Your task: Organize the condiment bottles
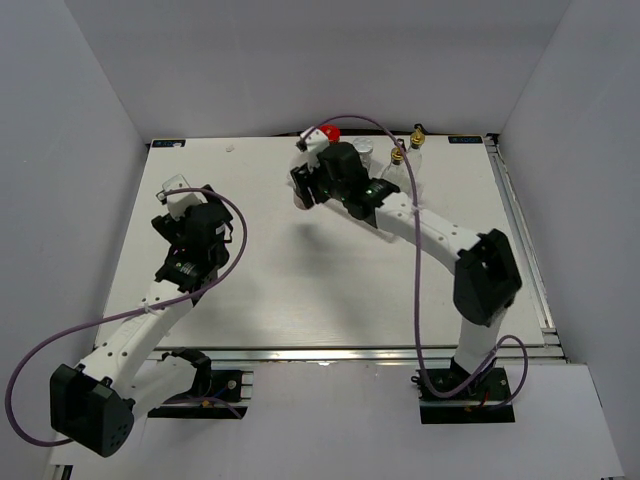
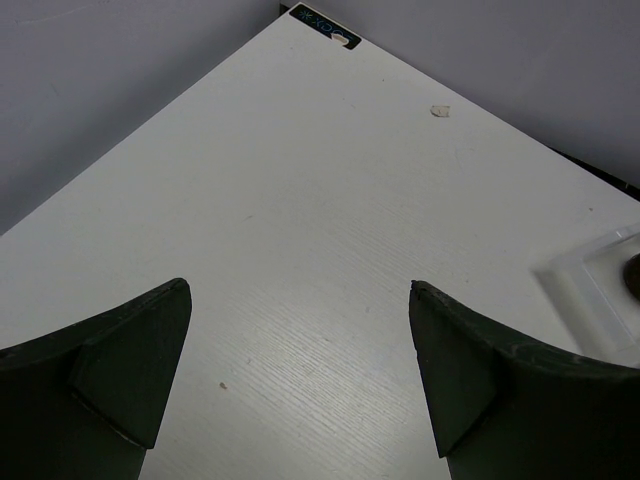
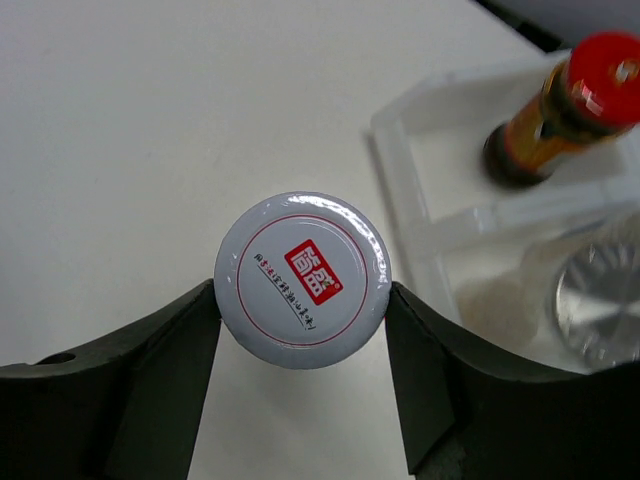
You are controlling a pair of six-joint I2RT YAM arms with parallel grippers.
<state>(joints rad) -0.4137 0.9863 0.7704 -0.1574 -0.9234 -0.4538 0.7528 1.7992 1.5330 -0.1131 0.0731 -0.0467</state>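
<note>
My right gripper (image 3: 303,300) is shut on the short lilac-lidded jar (image 3: 303,280), its fingers pressed against both sides of the lid, just left of the white tray (image 3: 400,165). The red-lidded dark jar (image 3: 590,85) stands in the tray's far compartment, and a silver-capped shaker (image 3: 600,305) in the one nearer. In the top view the right gripper (image 1: 303,188) partly hides the lilac-lidded jar. The red lid (image 1: 330,131), a silver cap (image 1: 362,150) and two gold-spouted glass bottles (image 1: 397,160) (image 1: 416,140) show behind it. My left gripper (image 2: 300,350) is open and empty over bare table.
The table's far left corner carries a small black label (image 2: 325,27). The tray's corner (image 2: 590,285) shows at the right of the left wrist view. White walls enclose the table on the left, back and right. A metal rail (image 1: 525,250) runs along the right edge.
</note>
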